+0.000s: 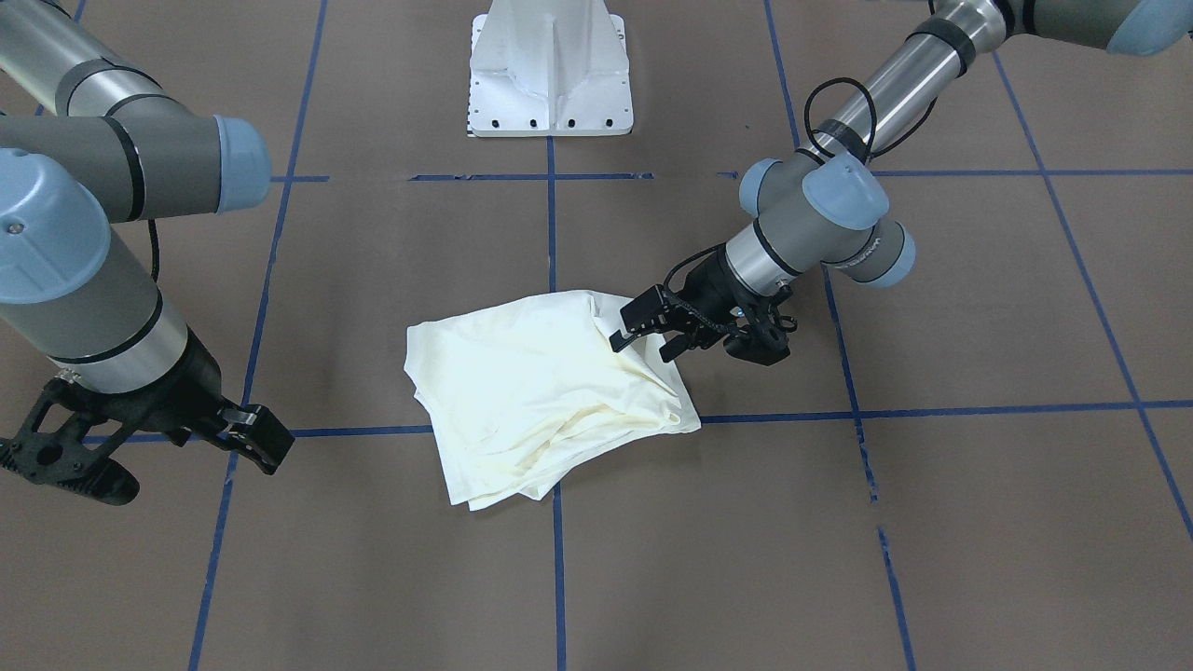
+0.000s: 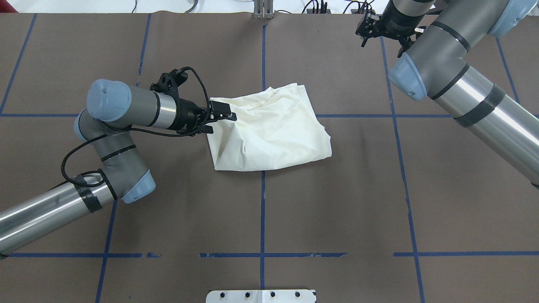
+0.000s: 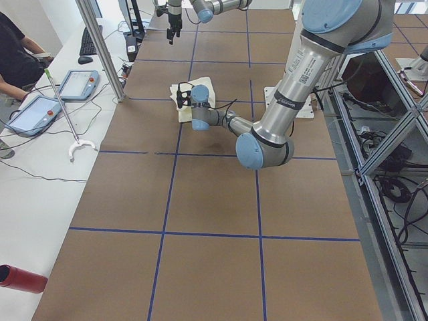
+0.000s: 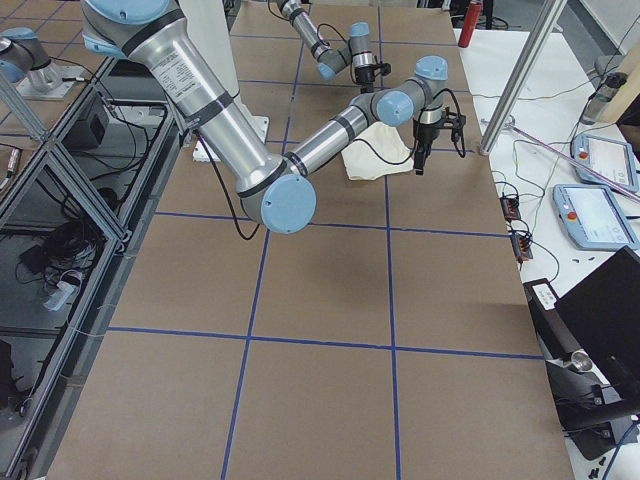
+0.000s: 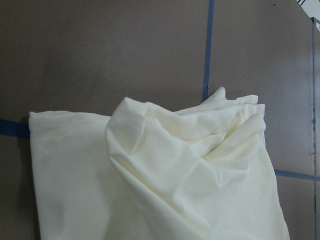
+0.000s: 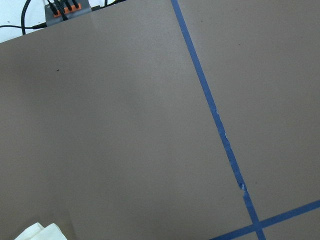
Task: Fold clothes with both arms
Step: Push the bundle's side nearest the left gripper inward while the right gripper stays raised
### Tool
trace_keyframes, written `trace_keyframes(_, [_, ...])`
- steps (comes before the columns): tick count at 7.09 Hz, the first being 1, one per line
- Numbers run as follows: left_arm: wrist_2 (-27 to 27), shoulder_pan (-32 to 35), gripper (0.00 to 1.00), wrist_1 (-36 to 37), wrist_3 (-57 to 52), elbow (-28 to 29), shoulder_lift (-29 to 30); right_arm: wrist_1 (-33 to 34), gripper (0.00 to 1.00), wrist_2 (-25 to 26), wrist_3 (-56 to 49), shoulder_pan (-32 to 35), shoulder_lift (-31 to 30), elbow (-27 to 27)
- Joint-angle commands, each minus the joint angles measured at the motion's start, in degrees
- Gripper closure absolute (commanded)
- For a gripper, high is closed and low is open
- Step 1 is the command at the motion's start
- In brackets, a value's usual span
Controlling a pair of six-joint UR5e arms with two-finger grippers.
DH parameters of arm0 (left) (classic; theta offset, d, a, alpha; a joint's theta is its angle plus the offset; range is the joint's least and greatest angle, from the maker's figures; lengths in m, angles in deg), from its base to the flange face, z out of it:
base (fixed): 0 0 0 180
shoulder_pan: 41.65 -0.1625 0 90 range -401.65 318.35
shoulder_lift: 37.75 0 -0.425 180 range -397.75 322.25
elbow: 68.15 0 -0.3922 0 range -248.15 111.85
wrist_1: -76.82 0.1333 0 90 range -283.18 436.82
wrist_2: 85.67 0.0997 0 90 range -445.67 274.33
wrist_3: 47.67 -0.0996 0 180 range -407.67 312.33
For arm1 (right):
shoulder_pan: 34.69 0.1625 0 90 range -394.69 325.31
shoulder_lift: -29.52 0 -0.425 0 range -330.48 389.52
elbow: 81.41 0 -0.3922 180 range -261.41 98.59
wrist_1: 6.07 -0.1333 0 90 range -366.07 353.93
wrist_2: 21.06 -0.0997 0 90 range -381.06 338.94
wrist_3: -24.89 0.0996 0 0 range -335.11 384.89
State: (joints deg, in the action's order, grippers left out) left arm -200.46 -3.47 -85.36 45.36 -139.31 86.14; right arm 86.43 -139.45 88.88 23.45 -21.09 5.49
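Folding is looking far along. The T-shirt [image 1: 541,391] is lying as a compact, layered bundle, plain side up, on the table [image 1: 932,513], straight out in front of the pedestal base [image 1: 550,70] and well apart from it. The left gripper [image 1: 643,345] is sitting at the bundle's edge, on the base's left. Its fingers are standing spread, one tip over a raised ridge of cloth, and they do not seem to be pinching anything. The right gripper [image 1: 191,466] is hanging far out to the base's right, also spread, holding nothing. The next move is probably calling for a shallow pinch on that rumpled edge, taking only the top layer and drawing it flat. No container is showing; the shirt is lying directly on the tabletop.
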Motion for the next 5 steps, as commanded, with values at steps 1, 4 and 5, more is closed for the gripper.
trace_keyframes(1, [0.1,-0.9,0.00,-5.9,2.5,2.8,0.8,0.0,0.00,0.0,-0.1,0.0,-0.1,0.5])
trace_keyframes(4, [0.2,-4.0,0.00,-5.9,4.0,2.9,2.9,0.1,0.00,0.0,-0.1,0.1,-0.2,0.5])
trace_keyframes(5, [1.1,-4.9,0.00,-5.8,4.5,3.0,3.4,0.1,0.00,0.1,-0.1,0.1,-0.2,0.5])
